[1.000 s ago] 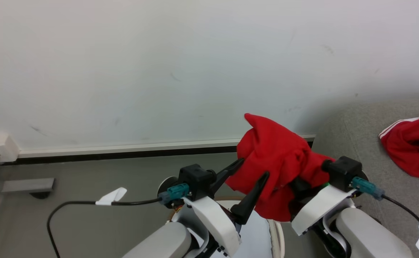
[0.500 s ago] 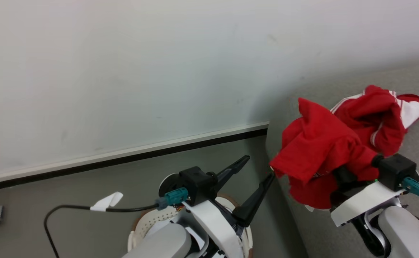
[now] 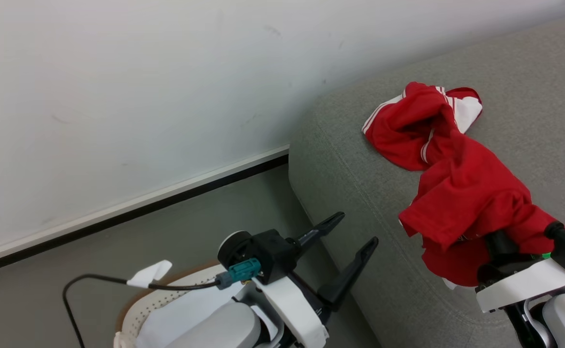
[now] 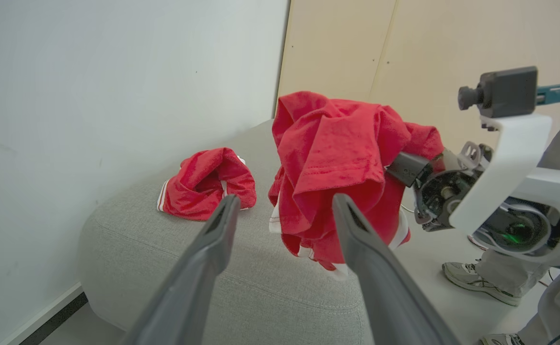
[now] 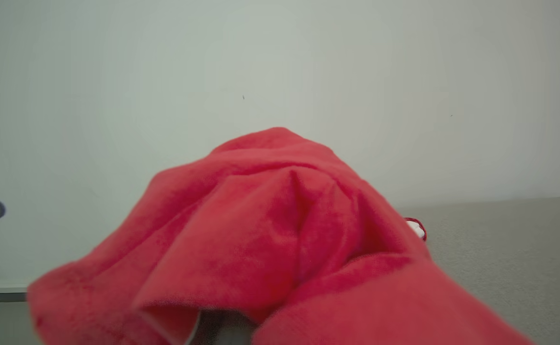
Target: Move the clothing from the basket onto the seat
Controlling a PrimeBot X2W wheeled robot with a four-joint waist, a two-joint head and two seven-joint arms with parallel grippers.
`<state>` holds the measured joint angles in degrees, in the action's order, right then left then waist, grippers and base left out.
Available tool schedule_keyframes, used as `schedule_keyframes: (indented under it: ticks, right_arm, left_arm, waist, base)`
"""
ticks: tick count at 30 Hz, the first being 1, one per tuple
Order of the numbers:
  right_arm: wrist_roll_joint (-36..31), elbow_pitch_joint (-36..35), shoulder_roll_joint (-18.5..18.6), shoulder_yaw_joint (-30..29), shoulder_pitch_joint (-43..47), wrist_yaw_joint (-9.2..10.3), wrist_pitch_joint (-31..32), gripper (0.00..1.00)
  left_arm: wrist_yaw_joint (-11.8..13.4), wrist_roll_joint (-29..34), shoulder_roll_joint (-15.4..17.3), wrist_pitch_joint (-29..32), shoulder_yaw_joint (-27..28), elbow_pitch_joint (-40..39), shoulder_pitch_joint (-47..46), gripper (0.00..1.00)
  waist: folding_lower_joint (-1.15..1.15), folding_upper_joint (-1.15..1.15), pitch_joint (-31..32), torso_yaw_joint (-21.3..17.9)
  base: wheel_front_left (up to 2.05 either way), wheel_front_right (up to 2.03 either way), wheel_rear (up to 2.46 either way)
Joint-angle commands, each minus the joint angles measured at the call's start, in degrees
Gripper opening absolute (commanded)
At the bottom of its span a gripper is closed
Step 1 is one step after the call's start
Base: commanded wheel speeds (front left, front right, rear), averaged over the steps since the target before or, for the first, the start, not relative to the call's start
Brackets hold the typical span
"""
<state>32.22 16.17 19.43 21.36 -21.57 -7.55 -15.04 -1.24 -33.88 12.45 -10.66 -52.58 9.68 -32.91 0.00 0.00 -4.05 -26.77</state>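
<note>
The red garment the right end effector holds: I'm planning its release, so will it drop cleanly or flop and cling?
Probably floppy: the garment hangs in loose folds, hem drooping. Likely light: it bunches rather than pulling taut. It may snag on release, since cloth drapes over the right end effector.

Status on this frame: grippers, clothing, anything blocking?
Right gripper shut on red garment, hanging over the seat. Left gripper open, empty, near basket. Second garment lies on seat. Person's foot nearby, not blocking.
</note>
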Motion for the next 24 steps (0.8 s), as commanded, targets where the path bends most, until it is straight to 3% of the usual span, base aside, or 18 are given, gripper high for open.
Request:
schedule_keyframes:
  ticks: [1, 14, 24]
  right_arm:
    - [-0.4, -0.7, -0.3, -0.5, 1.0, 0.13, -0.2, 0.00]
    - [-0.8, -3.1, -0.5, -5.4, 1.4, 0.13, -0.2, 0.00]
    - [1.4, -2.3, 3.9, -12.9, -3.5, 0.13, 0.1, 0.00]
  left_arm:
    - [-0.3, 0.1, 0.3, -0.2, -0.2, 0.3, -0.4, 1.00]
    - [-0.5, 1.1, 0.6, 0.3, -0.9, 0.6, -2.3, 1.00]
    - [-1.2, 4.9, 2.7, 1.9, -2.2, -1.3, -7.7, 1.00]
  waist:
    - [0.00, 0.00, -1.0, -1.5]
    - [0.00, 0.00, -4.5, -1.4]
    - [0.00, 0.00, -14.7, 2.8]
  base:
    - [0.00, 0.00, 0.00]
    - [0.00, 0.00, 0.00]
    - [0.00, 0.00, 0.00]
